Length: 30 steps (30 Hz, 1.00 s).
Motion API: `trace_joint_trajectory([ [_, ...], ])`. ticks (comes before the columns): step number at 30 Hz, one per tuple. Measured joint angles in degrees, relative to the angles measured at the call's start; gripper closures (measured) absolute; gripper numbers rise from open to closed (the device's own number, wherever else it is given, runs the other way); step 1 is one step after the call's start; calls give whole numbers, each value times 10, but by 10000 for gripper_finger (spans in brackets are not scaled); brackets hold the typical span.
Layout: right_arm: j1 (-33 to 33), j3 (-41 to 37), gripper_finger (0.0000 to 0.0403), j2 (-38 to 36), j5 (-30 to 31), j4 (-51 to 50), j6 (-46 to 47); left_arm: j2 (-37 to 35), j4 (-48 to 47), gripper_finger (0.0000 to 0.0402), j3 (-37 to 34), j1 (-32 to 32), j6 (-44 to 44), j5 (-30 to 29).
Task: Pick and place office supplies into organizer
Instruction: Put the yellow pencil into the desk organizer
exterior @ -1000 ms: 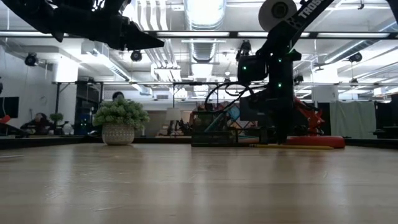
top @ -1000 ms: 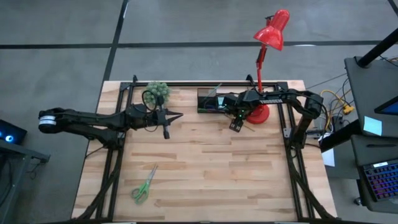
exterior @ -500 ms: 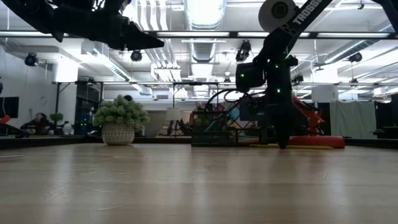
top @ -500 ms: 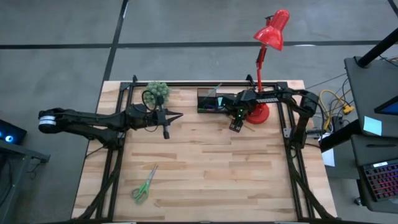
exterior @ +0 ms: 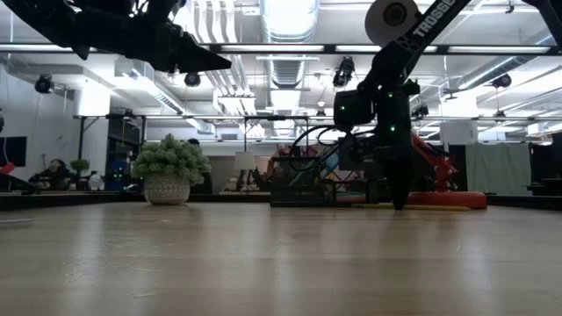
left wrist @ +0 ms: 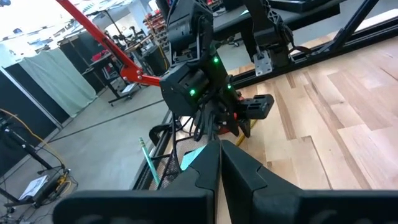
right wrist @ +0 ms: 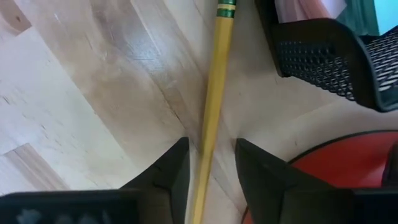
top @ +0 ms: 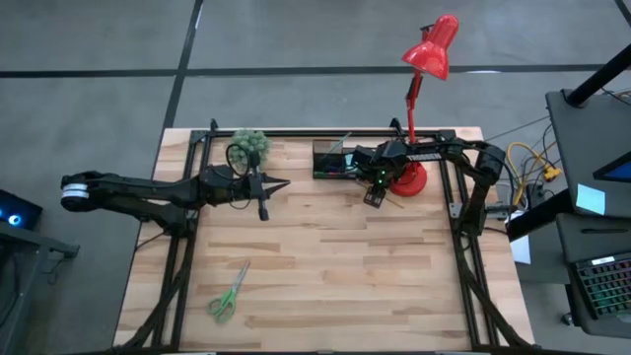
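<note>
Item 1: long yellow wooden pencil [right wrist: 214,93], flat on the light wood tabletop [top: 325,256], between the black mesh organizer [top: 333,160] and the red lamp's round base [top: 410,180].
Item 2: R gripper [right wrist: 208,163], down at the table; we see its fingers spread either side of the pencil, not pinching it.
Item 3: L gripper [left wrist: 219,163], raised near the green potted plant [top: 250,145]; fingers pressed together, nothing held.
Item 4: green-handled scissors [top: 228,294], front-left of table, well apart from the organizer.

Yellow pencil [right wrist: 213,106] lies flat beside the black mesh organizer [top: 331,159] near the table's far edge; green-handled scissors [top: 228,294] lie near the front-left corner.
</note>
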Motion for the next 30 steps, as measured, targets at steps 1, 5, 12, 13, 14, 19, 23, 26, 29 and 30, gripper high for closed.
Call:
trace_joint_trajectory([
  [1, 0, 0, 288, 0, 0, 0, -1, 0, 0, 402, 0, 0, 0, 0],
  [5, 0, -1, 308, 0, -1, 1, -19, 0, 0, 402, 0, 0, 0, 0],
  [12, 0, -2, 335, 0, -3, 1, -32, 0, 0, 402, 0, 0, 0, 0],
  [13, 0, -2, 340, 0, -3, 1, -32, 0, 0, 402, 0, 0, 0, 0],
  [14, 0, -2, 344, 0, -4, 1, -32, 0, 0, 402, 0, 0, 0, 0],
  [19, 0, -2, 371, 0, -8, 1, -32, 0, 0, 402, 0, 0, 0, 0],
  [23, 0, -2, 389, 0, -20, 0, -32, 0, 0, 402, 0, 0, 0, 0],
  [26, -1, -2, 391, 0, -24, 0, -31, 0, 0, 402, 0, 0, 0, 0],
  [29, -1, -2, 392, 0, -25, -1, -30, 0, 0, 402, 0, 0, 0, 0],
  [30, -1, -2, 393, 0, -25, -1, -30, 0, 0, 402, 0, 0, 0, 0],
])
